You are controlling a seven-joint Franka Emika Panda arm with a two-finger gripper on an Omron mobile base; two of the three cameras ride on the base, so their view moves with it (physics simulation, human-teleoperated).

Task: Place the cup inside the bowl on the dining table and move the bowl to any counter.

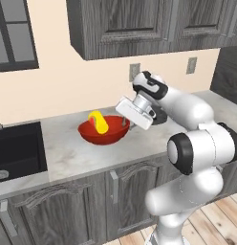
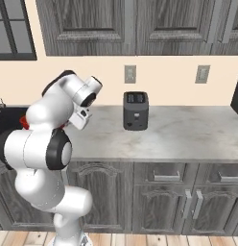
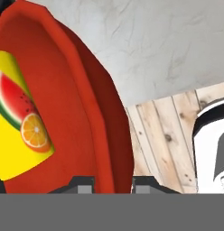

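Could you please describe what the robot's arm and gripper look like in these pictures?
The arm is glossy white, built of rounded, bulbous segments joined by dark, nearly black rings at the joints. The hand is a boxy white block with a dark wrist piece behind it. The gripper ends in two small dark finger tips with lighter grey pads. No cables or markings are visible on it.
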